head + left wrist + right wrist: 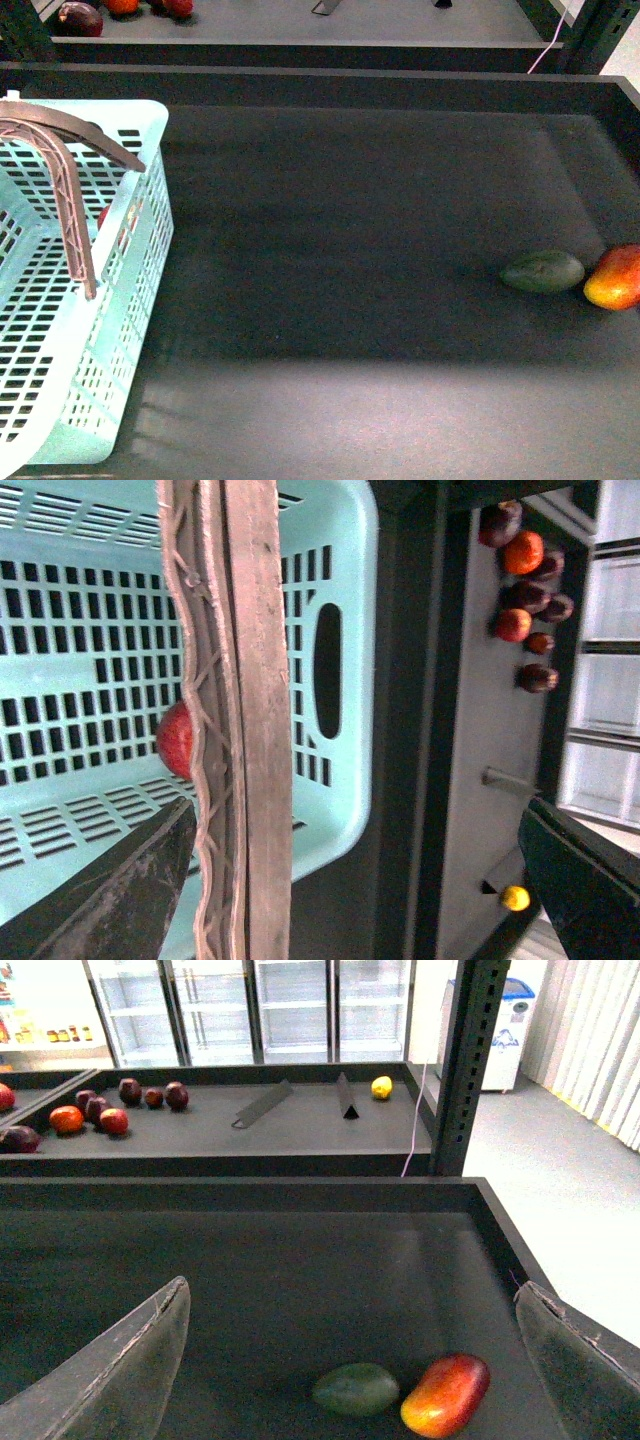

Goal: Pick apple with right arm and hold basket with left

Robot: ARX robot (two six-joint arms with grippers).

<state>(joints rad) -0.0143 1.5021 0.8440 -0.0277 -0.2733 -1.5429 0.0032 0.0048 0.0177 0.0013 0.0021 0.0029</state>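
Far left on the dark surface sits the basket, brown handle swung up; your left gripper hovers over that handle, jaws apart, presumably lined up to grip it; the apple already lies inside, half hidden behind the handle. To the right, avocado and mango touch; your right gripper hangs above them, jaws apart, empty. No readable writing anywhere.
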